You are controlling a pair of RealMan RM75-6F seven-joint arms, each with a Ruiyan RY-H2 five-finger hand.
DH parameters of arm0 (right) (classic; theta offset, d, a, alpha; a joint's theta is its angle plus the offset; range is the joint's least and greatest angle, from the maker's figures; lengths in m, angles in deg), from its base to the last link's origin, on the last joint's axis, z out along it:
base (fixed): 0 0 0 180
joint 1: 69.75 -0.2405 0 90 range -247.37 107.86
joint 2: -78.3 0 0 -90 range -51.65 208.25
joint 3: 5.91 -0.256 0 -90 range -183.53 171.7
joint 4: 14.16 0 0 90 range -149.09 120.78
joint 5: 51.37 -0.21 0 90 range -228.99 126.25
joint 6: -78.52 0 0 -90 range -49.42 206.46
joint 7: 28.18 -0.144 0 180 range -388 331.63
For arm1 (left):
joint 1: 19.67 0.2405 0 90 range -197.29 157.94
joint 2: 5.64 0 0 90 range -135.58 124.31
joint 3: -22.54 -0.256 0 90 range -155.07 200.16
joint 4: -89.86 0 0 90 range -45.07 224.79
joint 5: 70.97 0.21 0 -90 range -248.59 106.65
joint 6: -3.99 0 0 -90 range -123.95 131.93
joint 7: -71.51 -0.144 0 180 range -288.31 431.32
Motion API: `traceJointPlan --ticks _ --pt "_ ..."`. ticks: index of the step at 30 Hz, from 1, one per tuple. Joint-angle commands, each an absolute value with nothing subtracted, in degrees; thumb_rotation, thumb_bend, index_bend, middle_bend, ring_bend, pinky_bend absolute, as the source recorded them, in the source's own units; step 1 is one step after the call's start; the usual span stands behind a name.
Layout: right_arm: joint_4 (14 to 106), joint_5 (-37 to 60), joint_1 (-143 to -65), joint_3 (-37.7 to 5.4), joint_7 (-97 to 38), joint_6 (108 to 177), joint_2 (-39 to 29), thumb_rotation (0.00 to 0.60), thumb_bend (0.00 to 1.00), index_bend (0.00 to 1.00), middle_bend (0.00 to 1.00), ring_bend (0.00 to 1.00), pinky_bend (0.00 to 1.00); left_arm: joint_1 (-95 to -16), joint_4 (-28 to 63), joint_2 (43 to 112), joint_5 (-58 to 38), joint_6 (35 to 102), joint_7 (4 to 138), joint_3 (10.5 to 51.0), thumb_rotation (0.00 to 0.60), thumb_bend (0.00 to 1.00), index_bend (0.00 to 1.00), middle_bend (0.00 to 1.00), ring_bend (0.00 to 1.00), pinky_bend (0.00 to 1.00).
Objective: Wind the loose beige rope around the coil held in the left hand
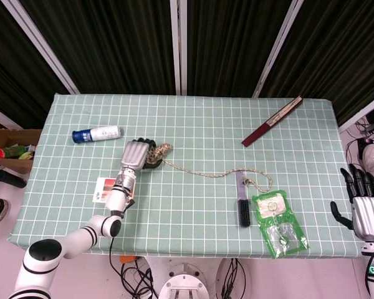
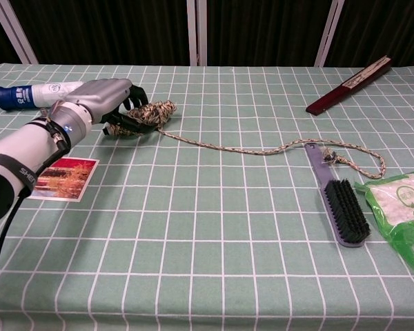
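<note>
Two hands are yours to use, and only one is working now. Nearest you, off the table's front right corner, your right hand [image 1: 369, 210] hangs beside the edge with its fingers spread and nothing in them, so it is free to fetch the loose end. On the table [image 2: 193, 276] near the front right, a green packet [image 2: 400, 207] and a black brush [image 2: 338, 196] lie side by side; the free tail of the beige rope [image 2: 262, 150] loops over the brush handle, which could snag when you pull. Toward the front left edge sits a small picture card [image 2: 63, 178], just beside your left forearm. Further in, your left hand [image 2: 107, 103] rests low on the cloth, fingers closed around the coil [image 2: 152, 112], holding it steady as the core for winding; how firmly the thumb bears on it is hard to tell from here. Beyond, a blue-capped bottle [image 1: 96, 133] lies near the left edge, and a folded dark red fan [image 1: 272, 121] rests at the far right corner.
</note>
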State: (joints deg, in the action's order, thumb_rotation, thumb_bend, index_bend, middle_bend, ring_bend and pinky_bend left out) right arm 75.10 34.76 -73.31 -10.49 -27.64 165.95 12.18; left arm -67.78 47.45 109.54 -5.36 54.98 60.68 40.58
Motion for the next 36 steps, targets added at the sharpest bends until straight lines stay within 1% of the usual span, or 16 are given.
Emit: traceJointPlan --ticks 1,7,9,11,15,16,21,26,32,36 --pt "75.00 34.62 -73.27 -10.51 -27.72 165.89 12.07 0.600 0.36 0.00 0.00 0.00 0.00 -67.83 47.63 109.65 -5.30 55.12 60.98 40.56 0.336 0.24 0.39 0.39 0.33 0.45" --pt "74.88 34.61 -73.23 -10.54 -27.65 165.93 11.91 0.600 0.36 0.00 0.00 0.00 0.00 -67.90 48.08 109.60 -4.96 55.08 62.27 40.39 0.336 0.27 0.42 0.43 0.37 0.49" --pt "74.87 34.62 -73.24 -10.57 -27.63 165.95 11.88 0.600 0.36 0.00 0.00 0.00 0.00 -67.87 48.33 109.69 -4.81 55.20 62.72 40.31 0.349 0.30 0.44 0.45 0.39 0.51" --pt "74.87 34.62 -73.25 -10.59 -27.64 165.94 11.87 0.600 0.36 0.00 0.00 0.00 0.00 -67.83 48.52 109.82 -4.73 55.16 63.33 40.26 0.410 0.32 0.46 0.48 0.41 0.53" --pt "74.91 34.60 -73.31 -10.60 -27.59 165.79 11.86 0.600 0.36 0.00 0.00 0.00 0.00 -67.69 48.61 110.01 -3.92 55.93 65.42 40.08 0.586 0.35 0.51 0.52 0.45 0.57" --pt "74.91 34.59 -73.33 -10.61 -27.56 165.75 11.86 0.600 0.36 0.00 0.00 0.00 0.00 -67.60 48.50 110.01 -3.47 56.40 66.48 40.00 0.600 0.35 0.52 0.53 0.46 0.58" --pt "74.93 34.63 -73.43 -10.61 -27.49 165.58 11.84 0.600 0.36 0.00 0.00 0.00 0.00 -67.01 48.26 109.90 -1.39 59.24 70.65 39.64 0.600 0.35 0.58 0.60 0.52 0.63" --pt "75.23 34.88 -73.60 -10.68 -27.24 165.60 11.82 0.600 0.36 0.00 0.00 0.00 0.00 -66.27 46.47 109.07 0.52 62.24 75.69 39.66 0.600 0.37 0.63 0.64 0.57 0.68" --pt "75.90 35.22 -74.19 -10.81 -25.96 165.15 11.73 0.600 0.36 0.00 0.00 0.00 0.00 -65.20 41.16 106.56 3.86 66.35 81.44 39.02 0.600 0.37 0.68 0.68 0.61 0.72" --pt "76.53 35.61 -75.00 -10.97 -24.56 164.46 11.48 0.600 0.35 0.00 0.00 0.00 0.00 -64.44 36.96 104.74 5.62 68.83 82.15 38.45 0.600 0.37 0.69 0.70 0.63 0.74"
